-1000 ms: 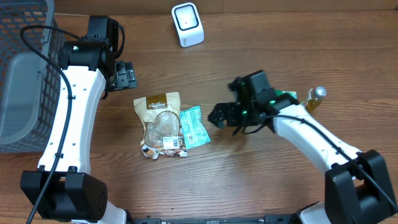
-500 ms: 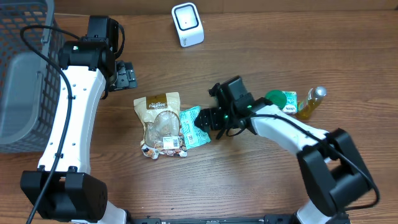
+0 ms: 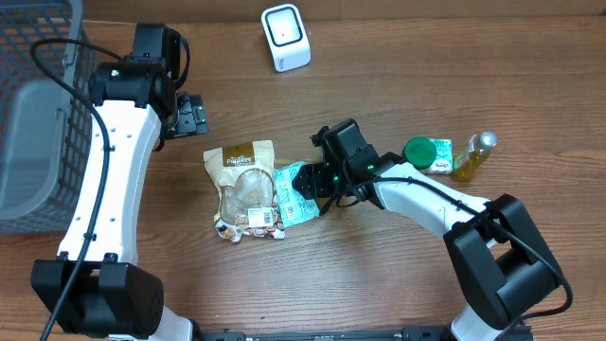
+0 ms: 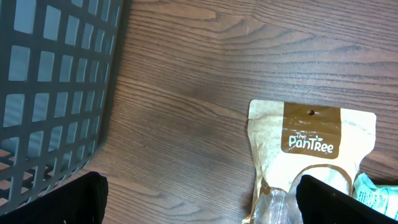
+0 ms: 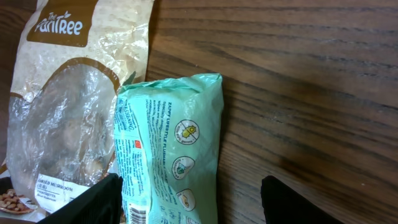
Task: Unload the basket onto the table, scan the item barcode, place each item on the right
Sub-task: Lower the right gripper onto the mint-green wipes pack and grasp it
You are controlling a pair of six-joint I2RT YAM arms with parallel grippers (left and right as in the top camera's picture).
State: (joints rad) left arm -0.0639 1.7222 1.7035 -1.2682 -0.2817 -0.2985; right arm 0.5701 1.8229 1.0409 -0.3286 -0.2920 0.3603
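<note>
A mint-green snack packet (image 5: 171,149) lies flat on the wooden table, its left edge against a brown PanTree pouch (image 5: 68,93). A barcode shows at its lower left. My right gripper (image 5: 196,202) hovers over the packet, open. One finger is by the packet's left edge, and the other is over bare wood to its right. From overhead the right gripper (image 3: 317,185) covers part of the packet (image 3: 301,204). The white scanner (image 3: 285,38) stands at the far edge. My left gripper (image 4: 202,202) is open and empty over bare wood, beside the pouch (image 4: 311,143).
A dark mesh basket (image 3: 38,114) fills the left side, also seen close in the left wrist view (image 4: 50,81). A green-lidded tub (image 3: 421,152) and a small yellow bottle (image 3: 473,154) sit at the right. A picture of nuts is printed on the lower part of the pouch.
My right arm has swung left from near the tub to above the mint packet, and its jaws have narrowed. The left arm has stayed still.
</note>
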